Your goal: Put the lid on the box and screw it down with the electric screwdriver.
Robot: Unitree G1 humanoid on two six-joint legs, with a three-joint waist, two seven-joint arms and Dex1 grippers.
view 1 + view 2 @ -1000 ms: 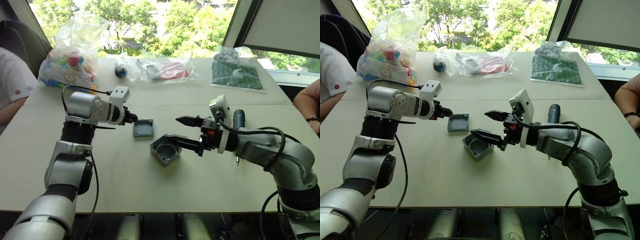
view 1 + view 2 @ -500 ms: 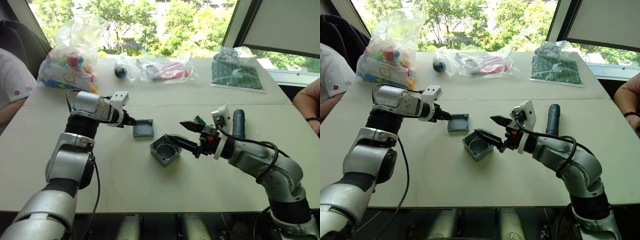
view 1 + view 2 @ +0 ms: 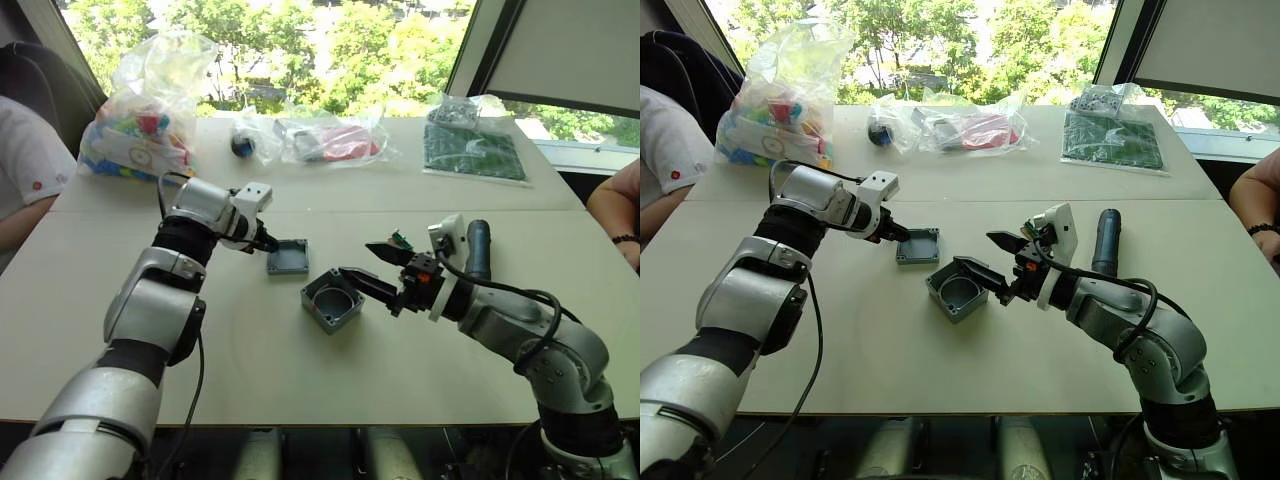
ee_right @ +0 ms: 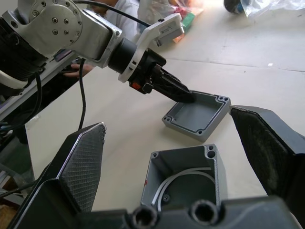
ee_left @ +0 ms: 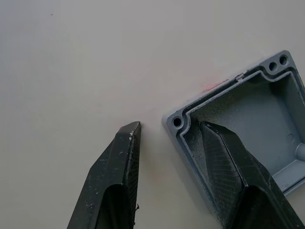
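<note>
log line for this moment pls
left gripper: open, straddling lid rim | right gripper: open, by box | electric screwdriver: on table, untouched

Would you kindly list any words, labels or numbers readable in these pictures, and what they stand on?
No text can be read.
Small red mark on the grey square plastic box: no letters.
Printing on the packets in the clear plastic bag: too small to read.

electric screwdriver (image 3: 477, 247) partly behind right arm, lid (image 5: 248, 129) cut off
</note>
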